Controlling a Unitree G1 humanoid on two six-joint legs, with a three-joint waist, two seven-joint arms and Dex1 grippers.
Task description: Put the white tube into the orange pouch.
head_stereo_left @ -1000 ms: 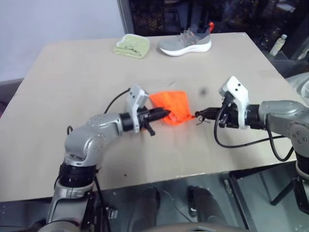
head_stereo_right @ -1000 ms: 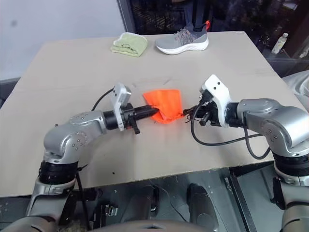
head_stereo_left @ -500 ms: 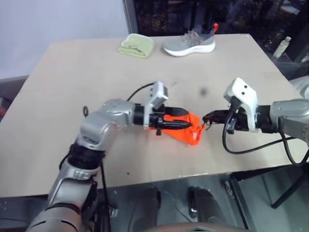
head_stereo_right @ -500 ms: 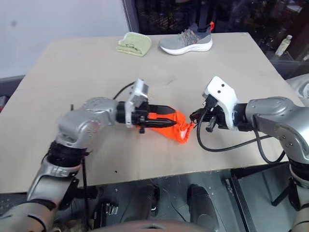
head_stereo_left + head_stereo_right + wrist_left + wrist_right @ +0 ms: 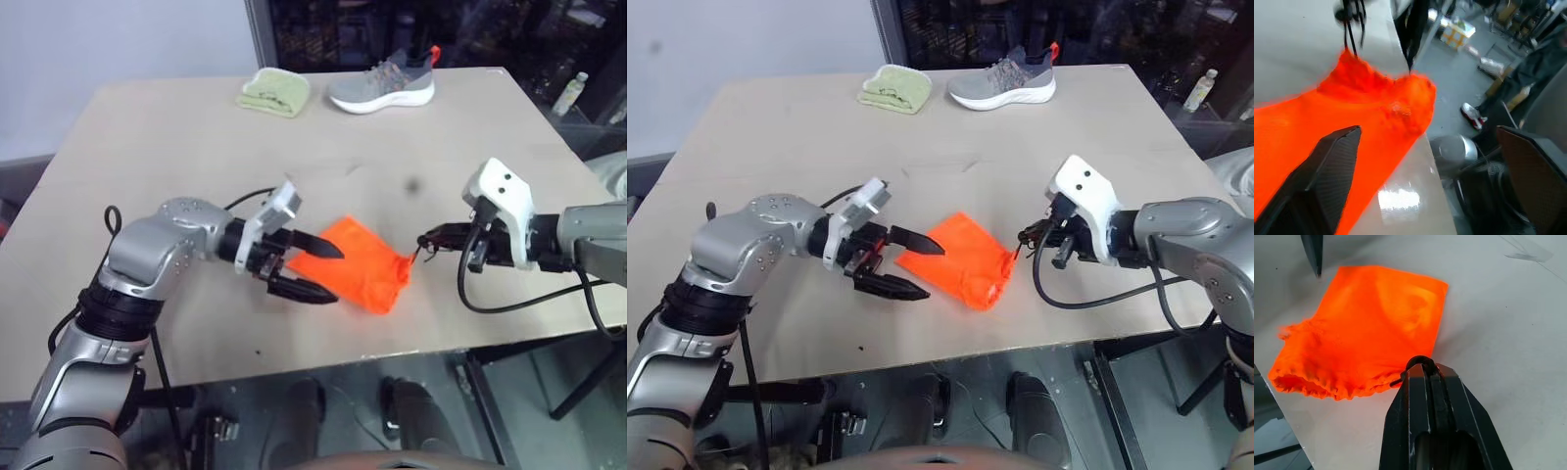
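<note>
The orange pouch [image 5: 355, 264] lies on the table [image 5: 176, 147] between my two grippers, its gathered mouth turned toward the right one. My left gripper [image 5: 338, 276] is open at the pouch's closed end, with one finger over the fabric and one in front of it; its dark fingers [image 5: 1327, 166] straddle the orange cloth [image 5: 1327, 112]. My right gripper [image 5: 431, 240] is shut on the pouch's thin black cord [image 5: 1420, 363] just off the mouth. The white tube is hidden.
A grey shoe [image 5: 382, 83] and a folded light-green cloth [image 5: 272, 93] sit at the table's far edge. A pale bottle [image 5: 568, 93] stands beyond the right edge. The table's front edge runs just in front of the pouch.
My left gripper has opened and drawn back to the left off the pouch. The pouch has settled flatter on the table. The right gripper stays shut on the cord.
</note>
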